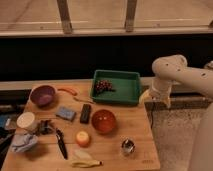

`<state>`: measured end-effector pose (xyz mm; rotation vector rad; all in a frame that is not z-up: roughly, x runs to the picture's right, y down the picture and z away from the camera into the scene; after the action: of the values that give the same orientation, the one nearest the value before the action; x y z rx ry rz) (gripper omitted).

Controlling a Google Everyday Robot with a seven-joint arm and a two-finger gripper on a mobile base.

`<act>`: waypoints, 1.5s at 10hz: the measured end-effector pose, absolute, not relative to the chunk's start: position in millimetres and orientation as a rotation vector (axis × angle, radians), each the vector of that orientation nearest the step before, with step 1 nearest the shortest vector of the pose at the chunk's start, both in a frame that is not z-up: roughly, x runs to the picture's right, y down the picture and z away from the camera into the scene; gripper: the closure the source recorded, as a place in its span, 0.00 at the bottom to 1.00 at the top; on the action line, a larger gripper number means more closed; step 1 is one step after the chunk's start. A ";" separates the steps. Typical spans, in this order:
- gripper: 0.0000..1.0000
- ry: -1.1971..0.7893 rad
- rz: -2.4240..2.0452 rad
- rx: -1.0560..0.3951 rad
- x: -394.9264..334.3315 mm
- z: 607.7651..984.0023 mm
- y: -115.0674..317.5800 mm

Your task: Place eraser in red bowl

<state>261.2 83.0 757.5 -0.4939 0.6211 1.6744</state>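
The eraser (86, 113), a small black block, lies flat on the wooden table, just left of the red bowl (103, 121). That bowl is glossy orange-red and sits near the table's middle with nothing in it. My gripper (148, 95) hangs at the end of the white arm, off the table's right edge beside the green tray. It is well to the right of and behind the bowl and eraser. It stands open and holds nothing.
A green tray (127, 87) with grapes (104, 86) is at the back. On the left are a purple bowl (43, 95), a blue-grey sponge (65, 113), a knife (61, 143), a white cup (26, 120) and a cloth (23, 142). In front lie an orange fruit (83, 138), a banana (84, 161) and a metal cup (128, 146).
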 end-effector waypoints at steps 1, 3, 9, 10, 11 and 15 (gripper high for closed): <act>0.20 0.621 1.673 -0.492 261.2 756.9 83.0; 0.20 0.614 1.651 -0.458 257.8 754.7 84.1; 0.20 0.499 1.467 -0.376 146.5 760.9 39.7; 0.20 0.473 1.429 -0.379 121.2 761.2 34.4; 0.20 0.442 1.386 -0.387 93.5 759.7 31.6; 0.20 0.403 1.321 -0.408 56.8 753.9 36.4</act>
<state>56.8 36.4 753.9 -0.4084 0.4027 1.3210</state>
